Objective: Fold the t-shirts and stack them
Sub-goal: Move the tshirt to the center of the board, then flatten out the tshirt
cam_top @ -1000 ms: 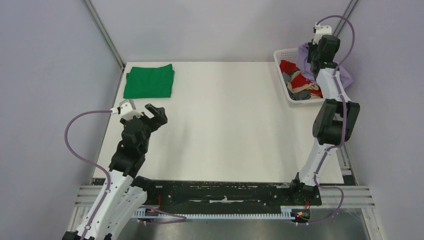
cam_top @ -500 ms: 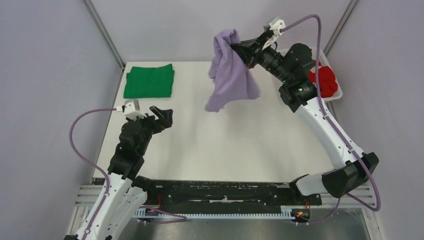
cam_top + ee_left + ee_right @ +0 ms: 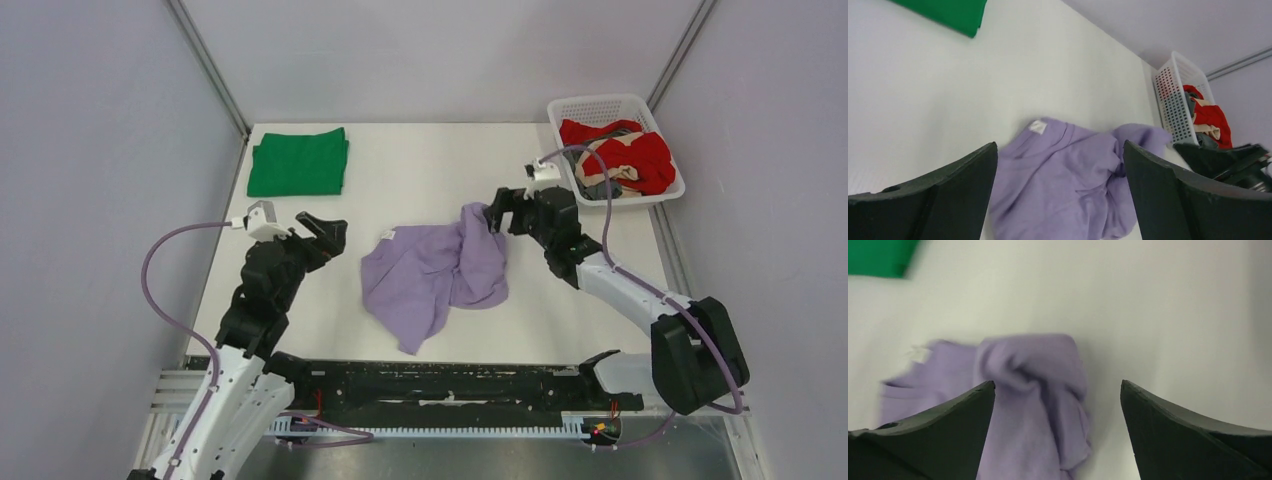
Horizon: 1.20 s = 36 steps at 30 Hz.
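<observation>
A lavender t-shirt (image 3: 430, 270) lies crumpled on the middle of the white table (image 3: 420, 170), its bunched right end (image 3: 1033, 370) just under my right gripper (image 3: 500, 212). That gripper (image 3: 1057, 382) is open and nothing is pinched between its jaws. My left gripper (image 3: 310, 235) hovers open at the shirt's left side, apart from it, and the cloth (image 3: 1068, 185) shows between its wide jaws (image 3: 1059, 145). A green t-shirt (image 3: 298, 162) lies folded flat at the back left corner. Red (image 3: 650, 155), tan and grey t-shirts sit heaped in the basket.
The white lattice basket (image 3: 600, 103) stands at the back right corner, beside the table edge. Grey walls and metal posts close in the back and sides. A black rail (image 3: 450, 385) with the arm bases runs along the near edge.
My right arm swung the lavender t-shirt from the basket over to the table middle and down. Its jaws have opened and let the shirt drop. The left arm barely moved.
</observation>
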Each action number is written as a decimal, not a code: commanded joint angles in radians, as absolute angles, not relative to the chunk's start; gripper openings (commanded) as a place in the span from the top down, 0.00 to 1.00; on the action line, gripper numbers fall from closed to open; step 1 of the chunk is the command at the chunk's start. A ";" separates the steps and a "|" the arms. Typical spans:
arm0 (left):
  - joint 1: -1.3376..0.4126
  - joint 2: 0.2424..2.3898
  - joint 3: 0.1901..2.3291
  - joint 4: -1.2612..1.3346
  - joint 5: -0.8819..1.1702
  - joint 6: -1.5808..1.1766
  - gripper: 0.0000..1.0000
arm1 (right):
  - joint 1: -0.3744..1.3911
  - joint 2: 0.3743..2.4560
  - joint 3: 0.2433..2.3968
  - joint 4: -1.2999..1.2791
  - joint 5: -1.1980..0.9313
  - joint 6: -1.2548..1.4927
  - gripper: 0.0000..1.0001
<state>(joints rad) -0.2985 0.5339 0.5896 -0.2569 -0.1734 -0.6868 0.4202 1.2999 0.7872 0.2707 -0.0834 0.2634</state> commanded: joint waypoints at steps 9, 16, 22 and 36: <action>-0.323 0.746 0.595 -0.456 0.092 -0.769 0.00 | 0.391 0.917 0.450 0.038 0.295 0.312 0.02; -0.638 0.720 0.461 -0.485 0.164 -0.802 0.00 | 0.393 0.866 0.370 -0.011 0.115 0.298 0.02; -1.035 0.897 0.478 -0.411 0.117 -0.833 0.00 | 0.394 0.895 0.321 0.077 -0.076 0.259 0.02; -1.161 1.298 0.572 -0.195 -0.089 -0.904 0.18 | 0.394 0.874 0.098 0.379 -0.107 0.381 0.07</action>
<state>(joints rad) -1.1538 1.2362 0.5327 -0.2462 0.0288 -0.8551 0.3908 0.8703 0.1242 0.2375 -0.0929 0.3489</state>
